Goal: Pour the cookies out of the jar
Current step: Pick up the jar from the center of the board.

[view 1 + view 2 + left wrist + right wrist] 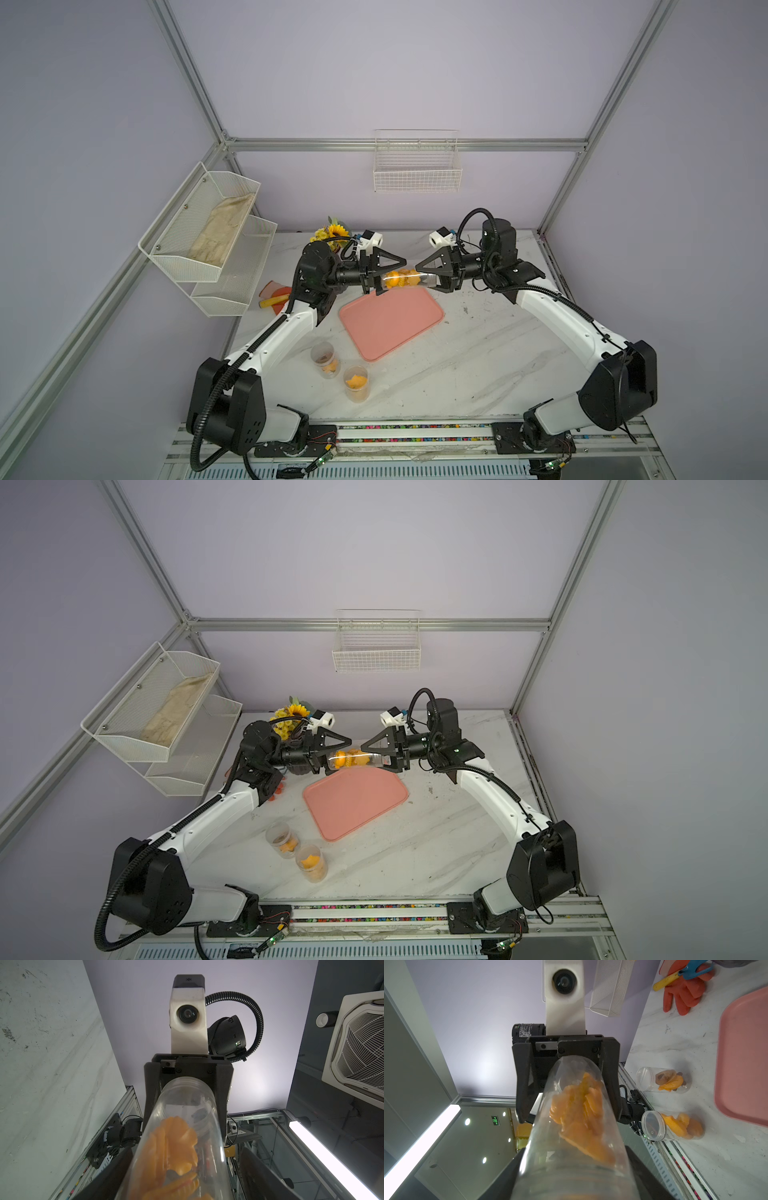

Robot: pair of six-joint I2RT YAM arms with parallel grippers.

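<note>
Both grippers meet above the marble table (478, 365), operator, with a clear jar (411, 277) lying level in the air between them. Your right gripper (428, 277) is pinched tight onto one end of the jar. Your left gripper (392, 277) has its jaws set around the opposite end, and you cannot tell from these views whether they press the plastic or stand just off it. The cookies (400, 279), flat and orange-yellow, are inside the jar, heaped in the half nearer your left gripper. In both top views the jar hangs over the far edge of a pink tray (390, 328), which lies flat on the table between your two arms. Nearer the base of your left arm, a second jar (325, 359) and a third jar (356, 382) stand upright just beside each other, each with orange pieces inside. A sunflower bouquet (334, 231) sits at the far edge of the table behind your left gripper. Beyond the tray on that side, an orange glove (685, 993) lies on the marble with a yellow-and-blue tool (667, 980) across it. A white wire basket (417, 166) hangs on the back wall, and a mesh rack (237, 286) on the side wall holds a pale cloth (220, 232) in its upper tier.
</note>
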